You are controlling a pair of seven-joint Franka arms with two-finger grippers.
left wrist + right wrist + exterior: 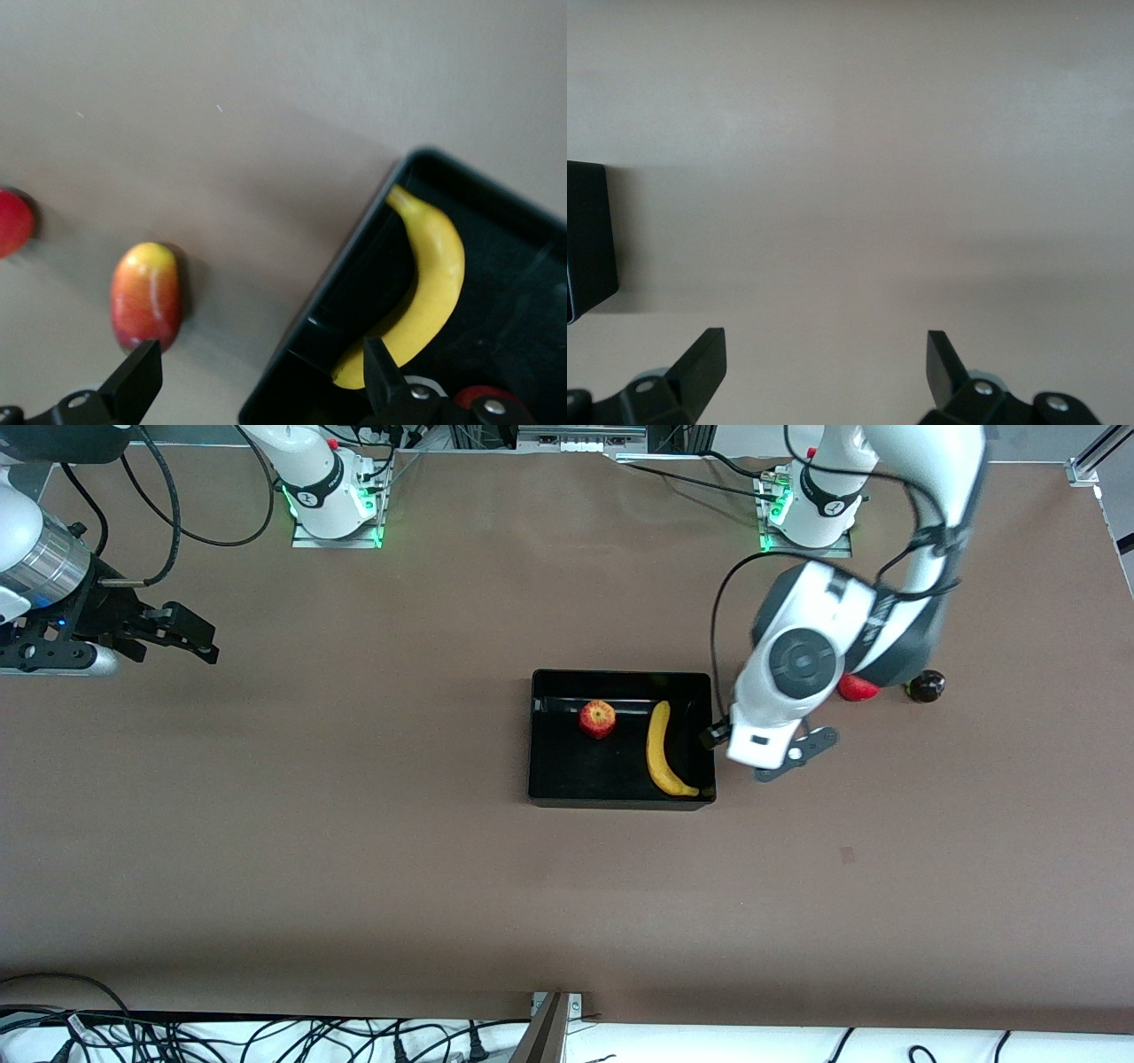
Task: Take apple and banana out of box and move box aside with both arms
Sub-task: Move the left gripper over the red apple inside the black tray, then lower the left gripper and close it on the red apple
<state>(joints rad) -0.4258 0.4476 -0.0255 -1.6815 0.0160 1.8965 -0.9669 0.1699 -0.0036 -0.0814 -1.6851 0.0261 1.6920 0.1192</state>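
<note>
Black box (549,779) sits mid-table. Inside it: apple (598,718) near the wall farthest from the front camera, banana (660,749) along the wall toward the left arm's end, dark tip at 5 o'clock.

Left gripper (261,376) hangs over the box's left-arm-end wall, fingers (137,379) spread wide, holding nothing; mango (145,296) lies just outside the box.

Right gripper (826,363) hovers over bare table (354,868) at the right arm's end, jaws wide, empty, waiting.
</note>
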